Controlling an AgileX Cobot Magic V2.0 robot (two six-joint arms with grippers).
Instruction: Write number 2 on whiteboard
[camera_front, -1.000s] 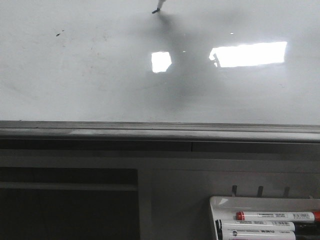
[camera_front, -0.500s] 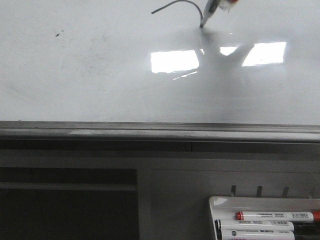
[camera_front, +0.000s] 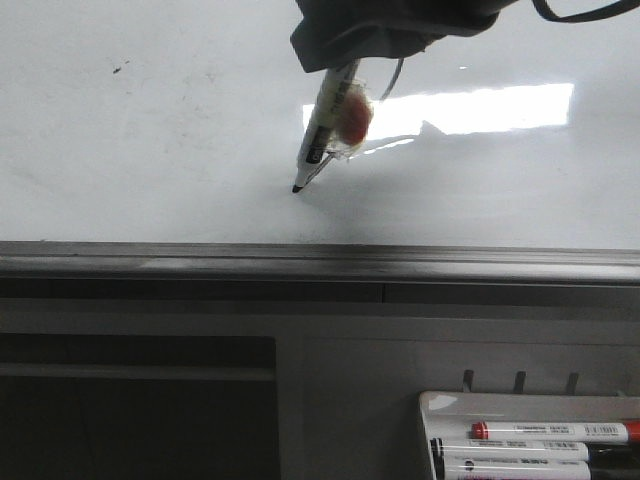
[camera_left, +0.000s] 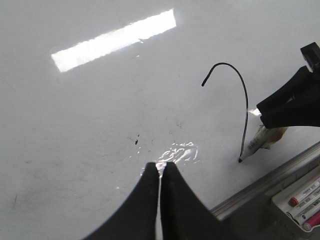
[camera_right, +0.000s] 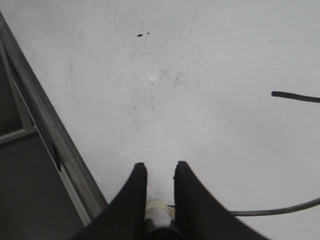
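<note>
number 2 (camera_left: 244, 107): hook and downstroke drawn on whiteboard (camera_front: 150, 150), base line remaining | right fingers (camera_right: 156, 172) pinching black marker (camera_front: 322, 135), tip touching board near lower edge | left fingers (camera_left: 160, 167) pressed together, empty

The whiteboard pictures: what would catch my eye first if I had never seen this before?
Most striking is the right hand coming in from the top of the front view, gripping a marker whose tip touches the whiteboard near its front edge. In the left wrist view a half-drawn 2 shows, a hook curving down to the tip. The left hand hovers shut, empty, and a tray of spare markers sits at bottom right.
</note>
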